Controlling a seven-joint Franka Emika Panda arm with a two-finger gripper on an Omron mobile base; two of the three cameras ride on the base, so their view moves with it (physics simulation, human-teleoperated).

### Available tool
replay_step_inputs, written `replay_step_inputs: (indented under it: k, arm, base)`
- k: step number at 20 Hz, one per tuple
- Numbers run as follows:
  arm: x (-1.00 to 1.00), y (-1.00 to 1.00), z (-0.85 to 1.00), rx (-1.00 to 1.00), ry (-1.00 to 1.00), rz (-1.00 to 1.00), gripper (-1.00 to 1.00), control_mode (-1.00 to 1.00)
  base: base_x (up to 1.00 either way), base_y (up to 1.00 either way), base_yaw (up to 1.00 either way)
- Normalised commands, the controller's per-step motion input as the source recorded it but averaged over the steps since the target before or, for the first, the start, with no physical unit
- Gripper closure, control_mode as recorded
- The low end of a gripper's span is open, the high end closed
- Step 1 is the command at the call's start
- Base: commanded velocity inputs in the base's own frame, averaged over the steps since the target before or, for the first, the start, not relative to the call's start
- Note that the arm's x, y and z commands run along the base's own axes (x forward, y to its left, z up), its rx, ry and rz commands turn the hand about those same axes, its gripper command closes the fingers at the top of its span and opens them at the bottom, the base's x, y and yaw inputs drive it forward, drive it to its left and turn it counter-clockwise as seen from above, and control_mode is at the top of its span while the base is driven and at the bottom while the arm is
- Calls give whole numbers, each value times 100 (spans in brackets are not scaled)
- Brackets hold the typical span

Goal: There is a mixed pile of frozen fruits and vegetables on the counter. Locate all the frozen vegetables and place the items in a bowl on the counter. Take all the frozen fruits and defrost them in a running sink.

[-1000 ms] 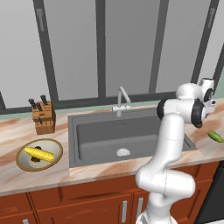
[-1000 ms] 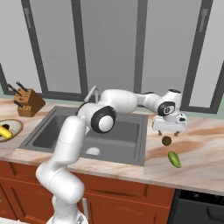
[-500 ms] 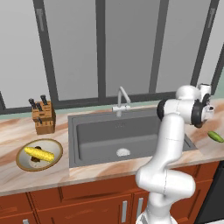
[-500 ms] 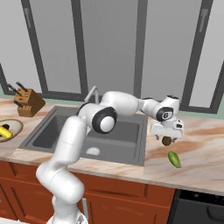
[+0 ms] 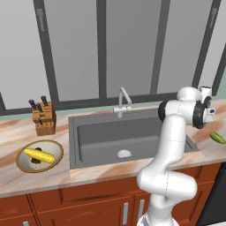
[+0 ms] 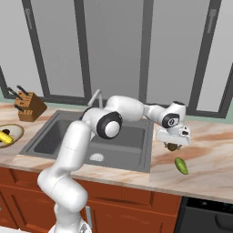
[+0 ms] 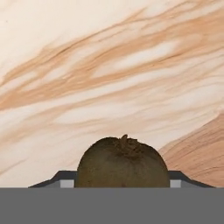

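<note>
My gripper [image 6: 172, 144] points down at the counter [image 6: 209, 150] just right of the sink [image 6: 113, 141]. It is shut on the small brown ball [image 6: 172, 147]. In the hand view the brown ball [image 7: 123, 162] rests on the marbled stone, and a dark finger tip [image 7: 64, 179] presses against each of its sides. The green piece [image 6: 181, 165] lies on the counter a little nearer the front edge, also visible as the green piece [image 5: 217, 137] right of the arm. At far left the bowl [image 5: 22, 161] holds the yellow corn cob [image 5: 39, 155].
A curved silver faucet [image 5: 123, 99] rises behind the dark sink basin [image 5: 128, 137]. A wooden knife block [image 5: 44, 118] stands behind the bowl. The window wall runs along the back of the counter. A dark appliance top [image 6: 209, 214] sits below the counter at right.
The hand has dropped slightly over the brown ball. The jaws have closed from wide open onto its sides. Corn, bowl and green piece have not moved.
</note>
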Motion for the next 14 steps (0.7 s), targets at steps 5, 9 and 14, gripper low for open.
replay_step_inputs:
  k: [5, 9, 14]
  arm:
    - [-20, 55, 72, -2, -4, -2, 100, -100]
    - [-33, 52, 72, -3, -2, 2, 100, -100]
    - [-18, 78, -3, 2, -1, 11, 100, -100]
  base:
    - [0, 0, 0]
    - [0, 0, 0]
    - [0, 0, 0]
